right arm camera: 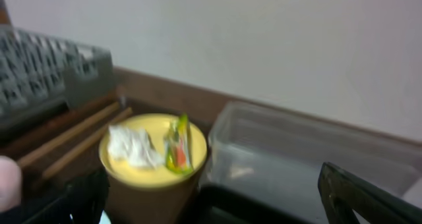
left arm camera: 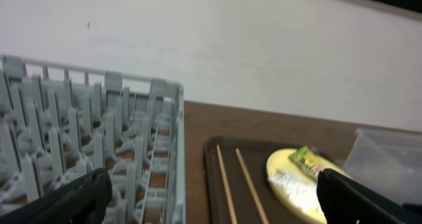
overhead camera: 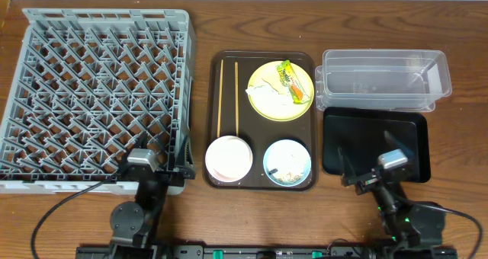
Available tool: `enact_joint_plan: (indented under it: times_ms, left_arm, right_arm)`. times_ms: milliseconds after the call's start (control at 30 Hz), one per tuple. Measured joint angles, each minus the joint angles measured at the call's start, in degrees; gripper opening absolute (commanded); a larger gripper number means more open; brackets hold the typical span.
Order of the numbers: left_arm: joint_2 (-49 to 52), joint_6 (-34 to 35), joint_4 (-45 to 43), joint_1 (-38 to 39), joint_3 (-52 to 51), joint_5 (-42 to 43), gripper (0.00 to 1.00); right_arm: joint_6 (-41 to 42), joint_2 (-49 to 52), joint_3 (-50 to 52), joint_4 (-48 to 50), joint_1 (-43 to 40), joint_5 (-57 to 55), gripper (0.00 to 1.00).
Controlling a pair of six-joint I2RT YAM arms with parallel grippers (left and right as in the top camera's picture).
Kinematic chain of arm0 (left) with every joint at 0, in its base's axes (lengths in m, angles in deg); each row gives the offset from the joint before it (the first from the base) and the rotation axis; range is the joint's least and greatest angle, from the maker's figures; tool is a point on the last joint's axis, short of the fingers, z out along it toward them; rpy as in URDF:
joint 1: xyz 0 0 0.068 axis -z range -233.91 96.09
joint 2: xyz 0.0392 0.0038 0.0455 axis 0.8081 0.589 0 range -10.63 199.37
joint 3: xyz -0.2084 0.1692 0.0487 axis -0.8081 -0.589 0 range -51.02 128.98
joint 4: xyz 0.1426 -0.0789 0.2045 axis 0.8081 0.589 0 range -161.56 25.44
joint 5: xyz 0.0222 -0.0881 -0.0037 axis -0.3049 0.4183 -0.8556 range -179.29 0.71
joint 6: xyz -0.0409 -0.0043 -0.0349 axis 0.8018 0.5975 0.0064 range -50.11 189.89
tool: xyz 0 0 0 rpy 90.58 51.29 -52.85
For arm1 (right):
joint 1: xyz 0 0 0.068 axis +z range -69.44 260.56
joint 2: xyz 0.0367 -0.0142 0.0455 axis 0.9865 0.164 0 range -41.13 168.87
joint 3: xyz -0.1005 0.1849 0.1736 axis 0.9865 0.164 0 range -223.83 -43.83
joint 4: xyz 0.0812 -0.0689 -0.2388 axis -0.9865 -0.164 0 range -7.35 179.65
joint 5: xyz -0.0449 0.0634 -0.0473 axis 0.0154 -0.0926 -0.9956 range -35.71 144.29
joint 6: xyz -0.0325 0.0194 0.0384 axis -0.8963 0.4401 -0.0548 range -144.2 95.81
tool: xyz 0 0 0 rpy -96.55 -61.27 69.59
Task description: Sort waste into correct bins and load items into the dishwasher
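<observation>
The grey dish rack (overhead camera: pixel 99 91) fills the left. On a dark-brown serving tray (overhead camera: pixel 259 179) lie two chopsticks (overhead camera: pixel 221 95), a yellow plate (overhead camera: pixel 263 107) bearing a white napkin (overhead camera: pixel 267 91) and a snack wrapper (overhead camera: pixel 293 82), a white bowl (overhead camera: pixel 229 158), and a light-blue bowl (overhead camera: pixel 287 156) holding crumbs (overhead camera: pixel 290 174). I see no separate small cup. A clear tub (overhead camera: pixel 381 80) and a black tray (overhead camera: pixel 377 143) are at the right. My left gripper (overhead camera: pixel 152 166) (left arm camera: pixel 214 204) is open at the rack's near right corner. My right gripper (overhead camera: pixel 371 171) (right arm camera: pixel 214 204) is open over the black tray's near edge.
The left wrist view shows the rack wall (left arm camera: pixel 99 132), chopsticks (left arm camera: pixel 224 178) and plate (left arm camera: pixel 277 165). The right wrist view shows the plate (right arm camera: pixel 132 168) with its napkin (right arm camera: pixel 132 145) and wrapper (right arm camera: pixel 178 145), and the tub (right arm camera: pixel 290 151). A white wall stands behind the table.
</observation>
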Motion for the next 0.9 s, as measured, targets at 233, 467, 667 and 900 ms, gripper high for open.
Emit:
enact_joint_plan:
  times_ms: [233,467,667,900]
  left_arm:
    - [10.82,0.0,0.04,0.0,11.65,1.99,1.0]
    - [20.48,0.0,0.07,0.0,16.41,5.75,1.0]
    - [21.0,0.0,0.04,0.0,16.41,6.29,1.0]
    - [21.0,0.0,2.56,0.0,16.41,6.29,1.0]
  right_arm:
    - [0.61,14.56,-14.91,-5.84,0.0,2.12,0.99]
    - [0.68,27.43,-21.0,-5.35,-0.02,5.29,0.99]
    - [0.68,28.55,-21.03,-3.48,-0.02,7.48,0.99]
    - [0.68,28.44,-21.03,-3.43,0.0,8.17,0.99]
